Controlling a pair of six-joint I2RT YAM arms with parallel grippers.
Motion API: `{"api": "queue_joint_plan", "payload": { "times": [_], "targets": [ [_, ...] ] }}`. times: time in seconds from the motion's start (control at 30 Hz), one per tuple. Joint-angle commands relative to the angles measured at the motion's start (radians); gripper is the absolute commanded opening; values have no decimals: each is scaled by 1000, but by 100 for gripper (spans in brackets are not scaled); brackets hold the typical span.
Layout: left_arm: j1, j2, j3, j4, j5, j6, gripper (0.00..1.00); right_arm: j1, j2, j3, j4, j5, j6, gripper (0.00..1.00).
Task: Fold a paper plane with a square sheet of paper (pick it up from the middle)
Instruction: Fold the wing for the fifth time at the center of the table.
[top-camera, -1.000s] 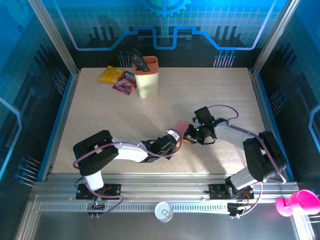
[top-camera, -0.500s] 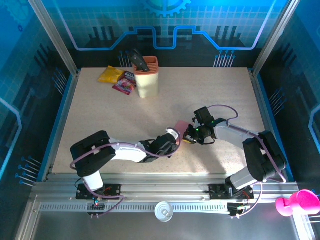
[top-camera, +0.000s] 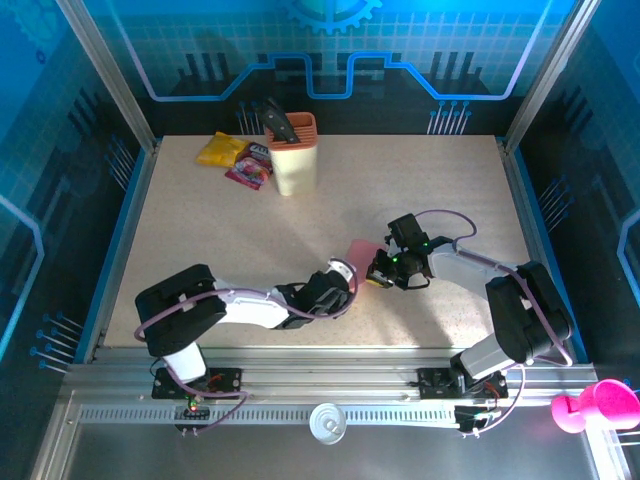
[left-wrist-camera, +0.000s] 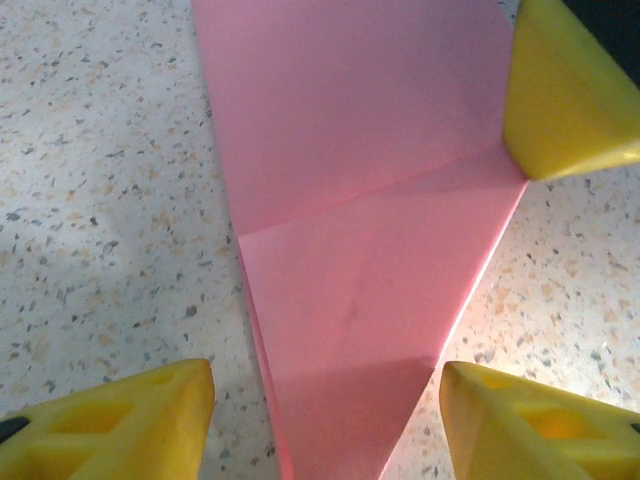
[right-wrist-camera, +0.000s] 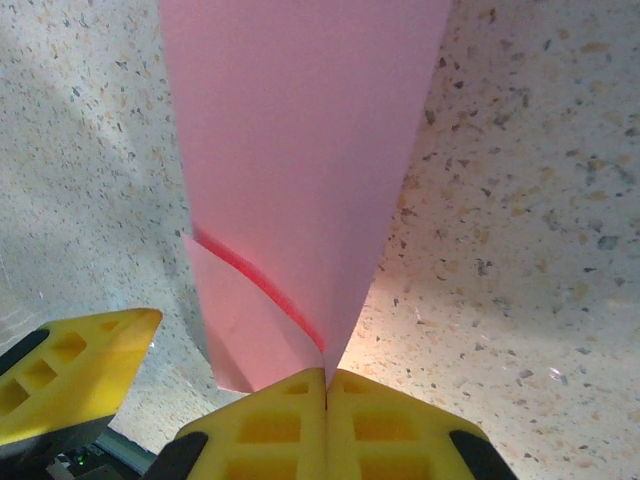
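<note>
While right tool (right-wrist-camera: 325, 388) pinches paper (right-wrist-camera: 300, 150), left tool (left-wrist-camera: 325, 425) straddles it; cup (top-camera: 293, 160) distant.

The speckled beige table (top-camera: 440, 190) is open along its right side. A cream-and-orange tub (top-camera: 293, 160), yellow crinkly packet (top-camera: 221, 150) and purple-pink packet (top-camera: 249, 169) crowd the far-left corner. Mid-table, the left arm (top-camera: 250, 305), right arm (top-camera: 470, 265) and folded pink-red paper sheet (top-camera: 360, 248) block passage.

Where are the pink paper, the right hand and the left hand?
pink paper (left-wrist-camera: 350, 200): left wrist view, on its flat folded face.
right hand (right-wrist-camera: 325, 385): right wrist view, where its shut fingertips pinch the paper.
left hand (left-wrist-camera: 325, 420): left wrist view, midway between its open fingertips.
</note>
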Motion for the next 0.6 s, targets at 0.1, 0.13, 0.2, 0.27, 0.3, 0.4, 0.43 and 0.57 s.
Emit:
{"api": "queue_joint_plan", "payload": {
  "times": [0.1, 0.13, 0.2, 0.27, 0.3, 0.4, 0.43, 0.57],
  "targets": [
    [-27, -102, -69, 10, -26, -14, 61, 13, -1, 12, -30, 10, -1, 0],
    [-28, -105, -70, 13, -19, -10, 60, 14, -1, 12, -30, 11, 0, 0],
    [-28, -102, -64, 22, -6, -1, 58, 14, 0, 15, -30, 9, 0, 0],
    [-28, -87, -49, 34, 12, 9, 57, 16, 2, 19, -32, 9, 1, 0],
    [-29, -75, -40, 36, 18, 11, 56, 18, 1, 20, -32, 10, 0, 0],
    [-29, -38, -14, 47, 33, 25, 56, 21, 3, 22, -33, 10, 1, 0],
    [-29, -26, -6, 52, 37, 31, 55, 21, 3, 22, -33, 10, 3, 0],
    [-29, 8, 21, 60, 47, 53, 54, 21, 0, 24, -38, 9, 1, 0]
  ]
}}
